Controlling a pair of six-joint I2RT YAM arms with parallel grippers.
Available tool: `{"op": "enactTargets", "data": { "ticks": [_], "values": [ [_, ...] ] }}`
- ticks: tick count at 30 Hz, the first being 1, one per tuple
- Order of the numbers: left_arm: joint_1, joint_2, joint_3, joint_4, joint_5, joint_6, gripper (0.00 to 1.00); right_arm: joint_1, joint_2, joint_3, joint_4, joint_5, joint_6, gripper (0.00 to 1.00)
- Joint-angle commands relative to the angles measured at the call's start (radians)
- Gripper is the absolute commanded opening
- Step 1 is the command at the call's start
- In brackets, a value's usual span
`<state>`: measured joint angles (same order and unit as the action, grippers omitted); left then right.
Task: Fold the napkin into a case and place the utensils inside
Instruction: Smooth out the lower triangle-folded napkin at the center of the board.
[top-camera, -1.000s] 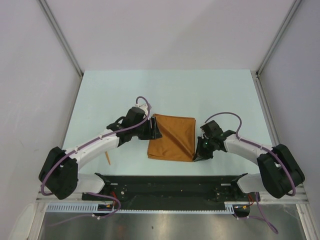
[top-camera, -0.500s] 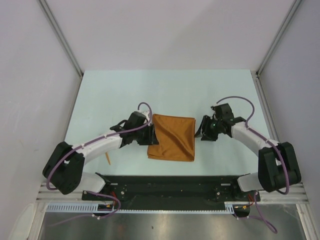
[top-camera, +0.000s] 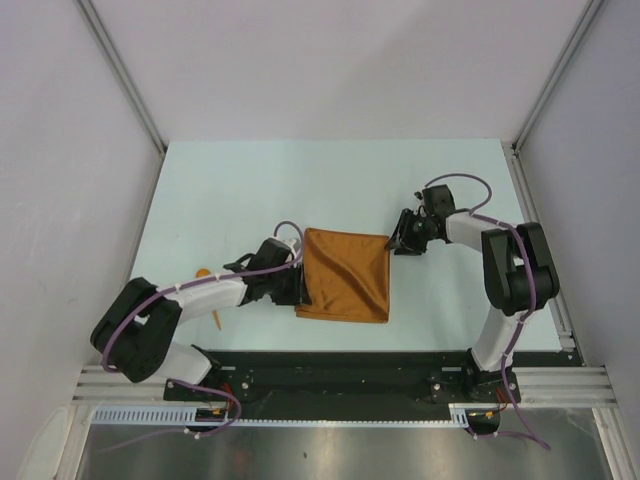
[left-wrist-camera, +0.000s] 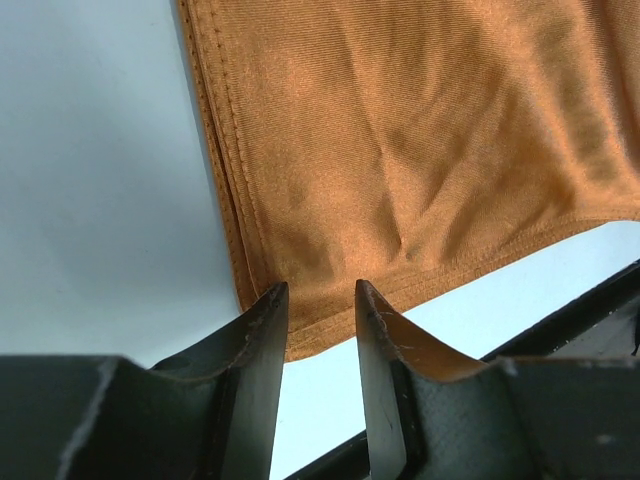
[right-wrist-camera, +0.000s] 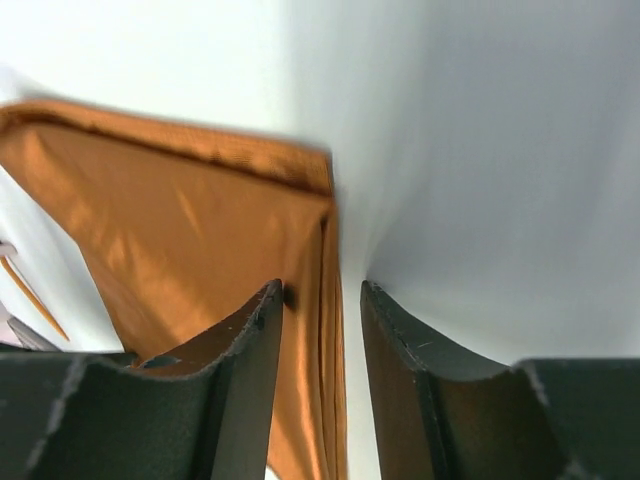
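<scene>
Partly over utensils (top-camera: 215, 318): left arm (top-camera: 205, 292), beside napkin (top-camera: 345, 275).

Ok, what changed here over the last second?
The right hand left the near right corner of the napkin, opened, and moved to its far right corner. The left hand came down toward the near left corner. The napkin stayed folded in place.
</scene>
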<state>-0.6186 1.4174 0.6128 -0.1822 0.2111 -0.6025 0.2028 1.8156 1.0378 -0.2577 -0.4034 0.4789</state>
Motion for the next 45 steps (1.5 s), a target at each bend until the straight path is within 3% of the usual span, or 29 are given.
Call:
{"op": "enactTargets", "data": {
  "ticks": [1,11,18,20,22,23,26,30,33,38,41,42,45],
  "values": [
    [0.002,0.009,-0.048,0.018,-0.013,-0.009,0.39,-0.011,0.069,0.074,0.081,-0.008,-0.020,0.41],
    [-0.004,-0.084,-0.084,-0.055,-0.035,-0.016,0.35,-0.022,0.183,0.154,0.101,-0.020,-0.025,0.15],
    [-0.024,-0.144,-0.062,-0.089,0.010,-0.036,0.36,-0.025,0.212,0.214,0.077,0.017,-0.055,0.11],
    [-0.024,-0.169,-0.045,-0.102,0.036,-0.034,0.43,-0.022,0.212,0.234,0.060,0.006,-0.062,0.13],
    [-0.024,-0.204,0.007,-0.120,0.036,-0.026,0.54,-0.016,0.199,0.249,0.043,0.017,-0.077,0.18],
    [-0.021,-0.212,0.034,-0.128,0.015,-0.019,0.66,-0.006,0.195,0.255,0.028,0.043,-0.086,0.22],
    [0.008,-0.184,0.172,-0.172,-0.039,0.027,0.75,0.012,0.172,0.286,-0.052,0.089,-0.115,0.36],
    [0.083,-0.071,0.350,-0.142,-0.035,0.102,0.74,0.041,0.102,0.274,-0.161,0.166,-0.140,0.58],
    [0.137,0.122,0.509,-0.178,-0.055,0.211,0.75,0.076,0.024,0.205,-0.192,0.181,-0.140,0.69],
    [0.184,0.378,0.696,-0.261,-0.056,0.470,0.78,0.167,-0.132,0.065,-0.227,0.213,-0.143,0.76],
    [0.201,0.436,0.803,-0.323,-0.059,0.599,0.78,0.280,-0.235,0.042,-0.270,0.375,-0.146,0.78],
    [0.201,0.442,0.800,-0.301,-0.049,0.695,0.78,0.308,-0.255,0.036,-0.268,0.393,-0.146,0.82],
    [0.240,0.475,0.834,-0.274,0.031,0.721,0.79,0.389,-0.294,0.031,-0.229,0.355,-0.137,0.87]
  ]
}}
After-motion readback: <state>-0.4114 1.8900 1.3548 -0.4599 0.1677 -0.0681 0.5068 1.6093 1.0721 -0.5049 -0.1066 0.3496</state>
